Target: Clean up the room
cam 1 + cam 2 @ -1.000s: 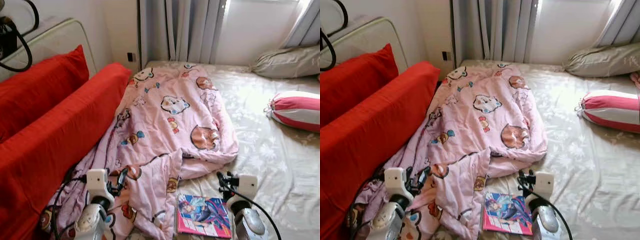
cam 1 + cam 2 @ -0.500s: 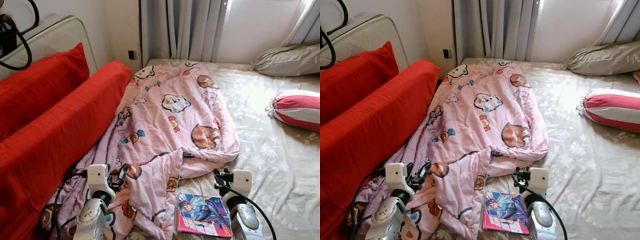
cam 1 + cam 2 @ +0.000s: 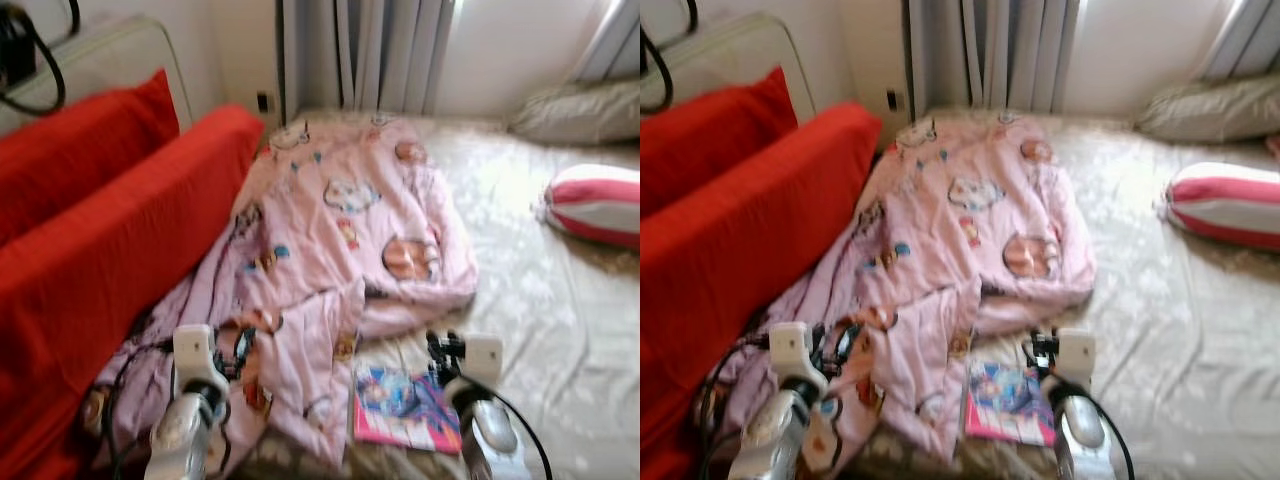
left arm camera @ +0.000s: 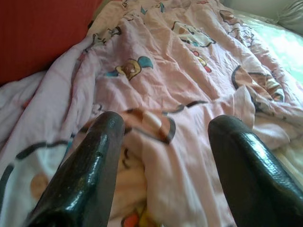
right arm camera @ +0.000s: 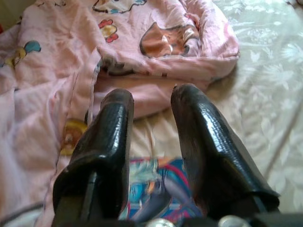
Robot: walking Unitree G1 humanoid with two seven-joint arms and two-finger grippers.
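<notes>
A: Leaning in has tipped your view down over the bed (image 3: 560,300) since a second ago, and it blurs with the motion; the things themselves lie where they did.

B: So where do your claws stand?

A: Your left claw (image 4: 165,156) is released, fingers spread wide just above the pink blanket (image 3: 340,230), which is rumpled beside the red cushions (image 3: 110,230). Your right claw (image 5: 151,137) is also released, gap narrower, holding nothing, hovering over the magazine (image 3: 405,405) at the blanket's near edge.

B: And for the tidying?

A: You are closer to both, I judge, yet nothing is gripped. The striped bolster (image 3: 595,200) and grey pillow (image 3: 575,110) lie well apart, far across the bed.
</notes>
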